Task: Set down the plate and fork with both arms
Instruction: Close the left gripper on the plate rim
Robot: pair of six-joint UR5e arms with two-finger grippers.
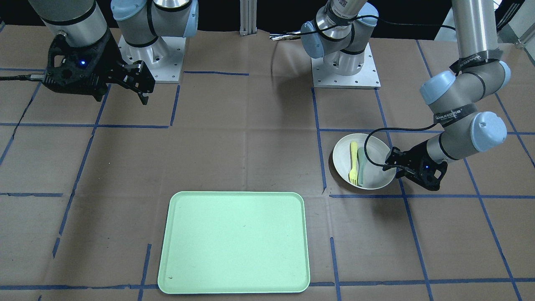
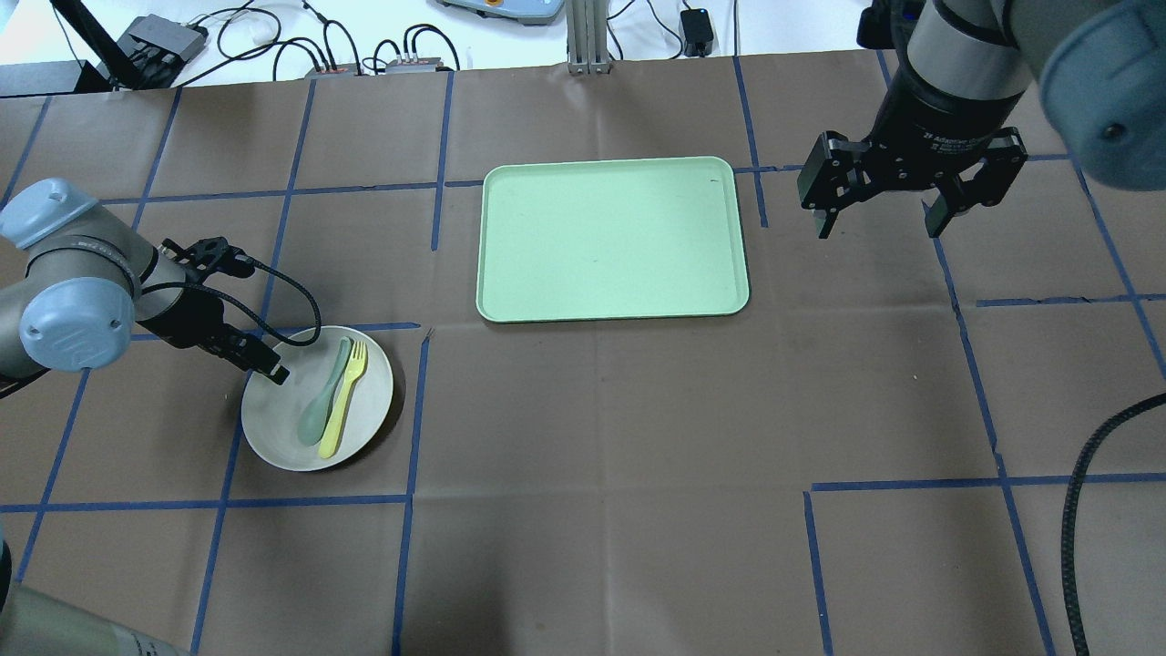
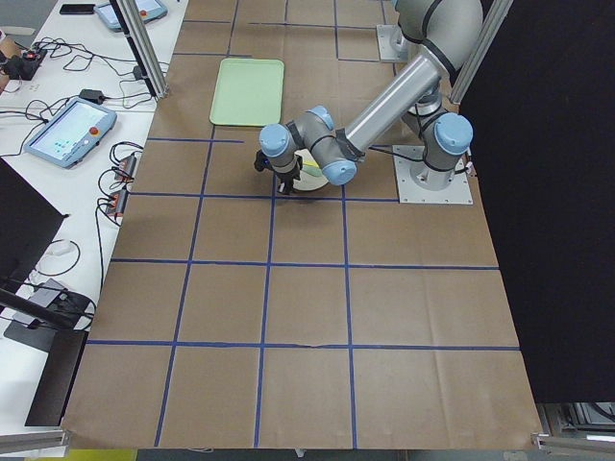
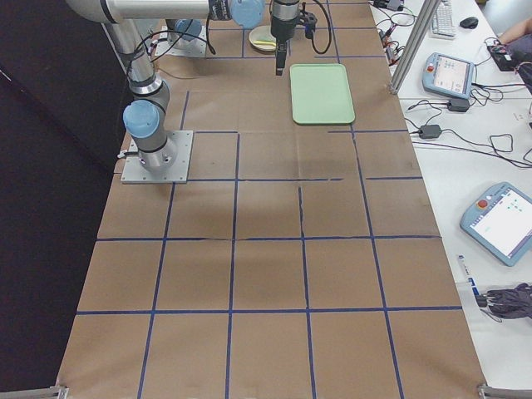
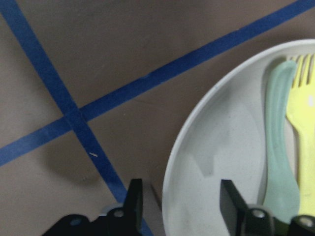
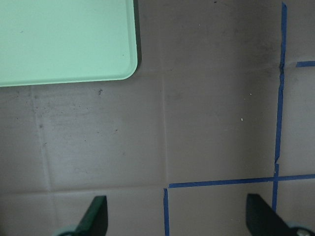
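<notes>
The off-white plate (image 2: 273,428) sits on the table at my left, but on the right in the front view (image 1: 376,177). The pale-yellow fork (image 2: 344,401) lies in it beside a grey-green spoon (image 2: 321,408). My left gripper (image 2: 273,370) is open and low at the plate's far-left edge. In the left wrist view its fingers (image 5: 134,201) stand on either side of the plate's rim (image 5: 170,182), with the fork (image 5: 305,123) at the right edge. My right gripper (image 2: 879,223) is open and empty, above the table right of the tray.
A rectangular mint-green tray (image 2: 610,239) lies flat at the table's middle, far side; its corner shows in the right wrist view (image 6: 64,39). Blue tape lines cross the brown table cover. Cables and boxes lie beyond the far edge.
</notes>
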